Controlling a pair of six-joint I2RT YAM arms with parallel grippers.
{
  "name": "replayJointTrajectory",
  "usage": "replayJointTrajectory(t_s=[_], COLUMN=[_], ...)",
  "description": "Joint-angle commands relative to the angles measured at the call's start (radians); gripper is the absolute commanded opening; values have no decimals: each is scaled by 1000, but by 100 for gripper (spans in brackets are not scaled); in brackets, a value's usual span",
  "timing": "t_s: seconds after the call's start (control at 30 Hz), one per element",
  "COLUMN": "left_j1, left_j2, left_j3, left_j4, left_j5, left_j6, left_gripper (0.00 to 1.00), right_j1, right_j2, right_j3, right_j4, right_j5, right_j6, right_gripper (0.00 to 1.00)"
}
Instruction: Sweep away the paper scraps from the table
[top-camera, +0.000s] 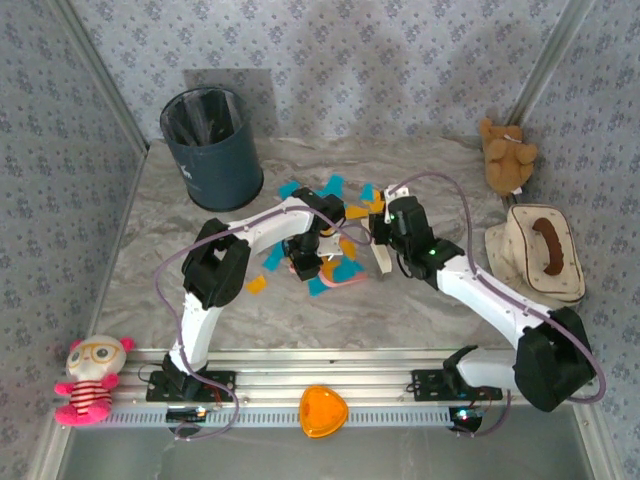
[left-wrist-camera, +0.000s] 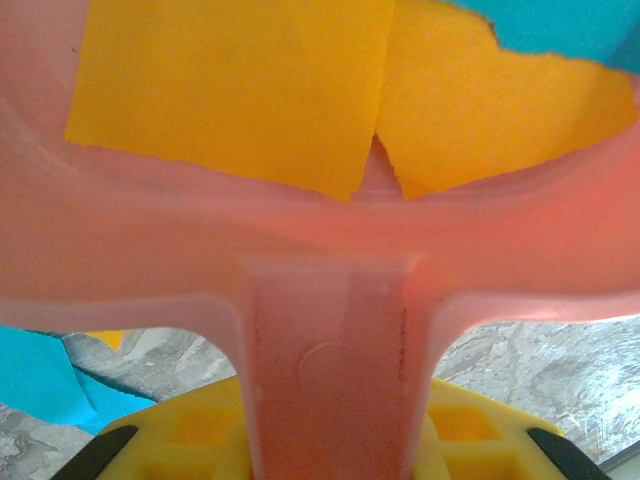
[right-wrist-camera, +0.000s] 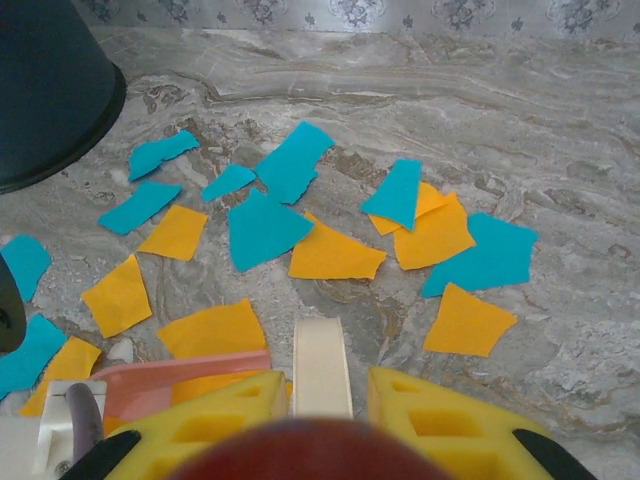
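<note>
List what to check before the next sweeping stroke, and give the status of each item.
1. Left gripper holds the dustpan by its handle: ok.
2. Right gripper is shut on the cream tool: ok.
3. Paper scraps cleared from the table: not ok, many blue and orange pieces lie ahead of the tool.
4. Some scraps already in the dustpan: ok, orange pieces lie inside it.
5. Dustpan lip flat on the table: cannot tell.
6. Bin out of the stroke's path: ok, it stands at the far left of the pile.
</note>
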Motion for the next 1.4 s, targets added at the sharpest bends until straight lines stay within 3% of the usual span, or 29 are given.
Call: replayJointTrajectory(t_s=[0.0, 0.53, 0.73, 1.03, 1.37], left_j1=[-5, -14, -14, -10, 14], left_j2=[-49, -40, -46, -98, -147], left_j3=[0, 8, 4, -46, -80], left_j4=[-19, -23, -19, 48, 104], left_j5=[18, 19, 18, 33, 78], left_j6=[9, 12, 10, 6, -6], left_gripper=[0, 0, 0, 0, 0], right_j1=[11, 52, 61, 61, 5], right_j2=[15, 17, -18, -126, -290], right_j3=[-10, -14, -13, -25, -29], right_j4=[52, 52, 43, -36, -164], right_j5=[31, -120, -91, 70, 72], right_j6=[38, 42, 28, 41, 12], right_gripper=[0, 0, 0, 0, 0])
